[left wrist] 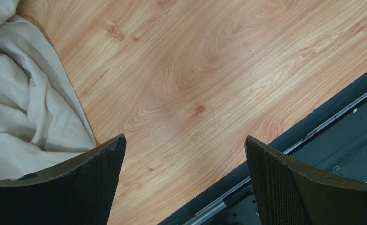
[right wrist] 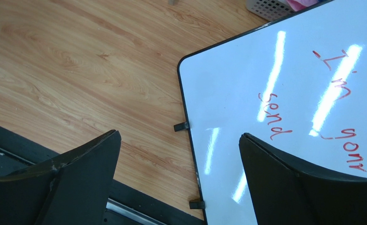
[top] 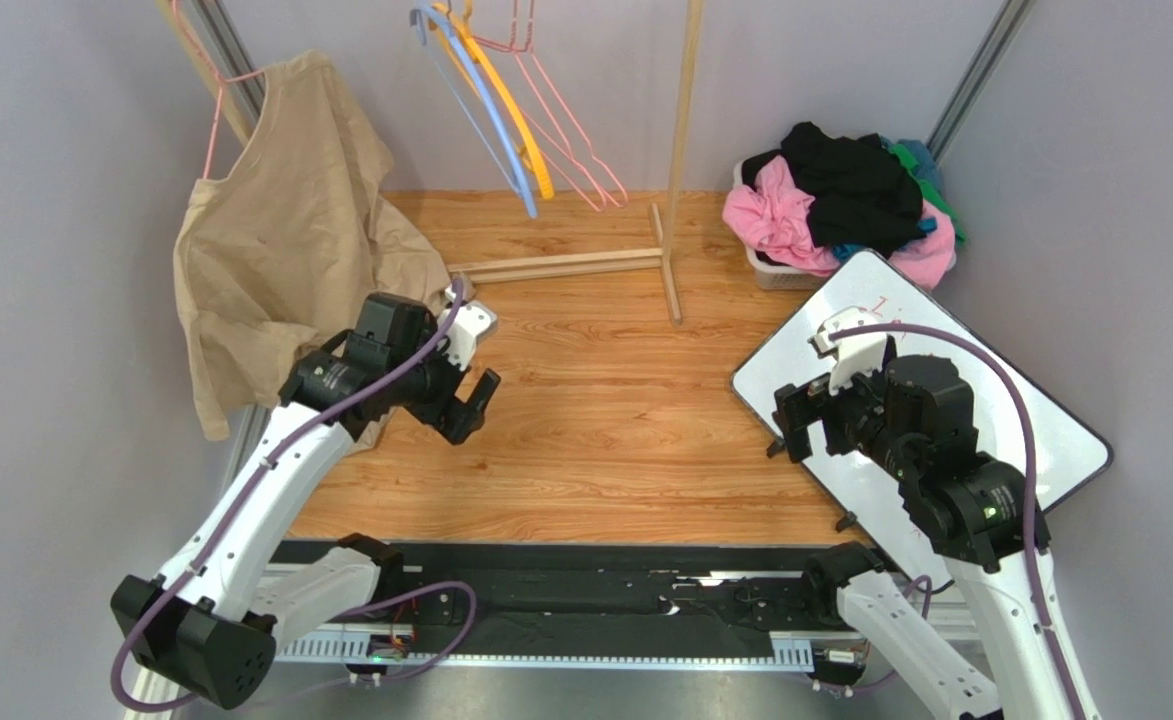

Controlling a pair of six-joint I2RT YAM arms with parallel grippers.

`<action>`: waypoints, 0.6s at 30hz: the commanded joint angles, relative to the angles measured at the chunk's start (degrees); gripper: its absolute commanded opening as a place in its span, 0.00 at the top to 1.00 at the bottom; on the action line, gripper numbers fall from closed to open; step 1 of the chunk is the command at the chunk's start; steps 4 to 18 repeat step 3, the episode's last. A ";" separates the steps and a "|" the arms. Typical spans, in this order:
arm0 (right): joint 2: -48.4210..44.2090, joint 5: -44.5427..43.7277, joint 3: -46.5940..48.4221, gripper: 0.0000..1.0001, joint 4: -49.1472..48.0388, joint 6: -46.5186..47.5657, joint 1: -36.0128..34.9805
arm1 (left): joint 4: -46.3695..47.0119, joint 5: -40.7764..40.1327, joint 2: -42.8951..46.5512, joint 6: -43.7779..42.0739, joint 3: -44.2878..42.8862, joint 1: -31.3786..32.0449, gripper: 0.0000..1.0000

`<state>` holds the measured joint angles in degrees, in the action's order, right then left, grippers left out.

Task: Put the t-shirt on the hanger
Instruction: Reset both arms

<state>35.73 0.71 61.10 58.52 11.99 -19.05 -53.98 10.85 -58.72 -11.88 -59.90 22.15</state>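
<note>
The tan t-shirt (top: 284, 225) hangs on a thin pink wire hanger (top: 214, 135) at the far left, on the wooden rack. Its lower part drapes down onto the wood table. My left gripper (top: 472, 402) is open and empty, just right of the shirt's lower edge. In the left wrist view the shirt cloth (left wrist: 25, 108) lies left of the open gripper (left wrist: 185, 145), apart from the fingers. My right gripper (top: 792, 425) is open and empty over the left edge of the whiteboard (top: 1066, 435); the right wrist view shows it (right wrist: 180, 140) with its jaws wide apart.
A blue hanger (top: 480, 105), an orange hanger (top: 514, 105) and spare pink hangers (top: 570, 128) hang on the wooden rack (top: 678, 165). A basket of pink, black and green clothes (top: 848, 203) stands at the back right. The whiteboard (right wrist: 246, 84) has red writing.
</note>
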 commanded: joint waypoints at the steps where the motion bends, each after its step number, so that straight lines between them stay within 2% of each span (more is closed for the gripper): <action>1: 1.80 4.38 1.13 0.00 3.44 6.46 0.15 | 2.38 -0.22 1.50 0.98 -0.22 0.26 0.01; 18: 2.24 5.44 1.30 0.00 4.40 7.08 0.24 | 2.38 0.05 1.59 0.46 -0.13 0.17 0.01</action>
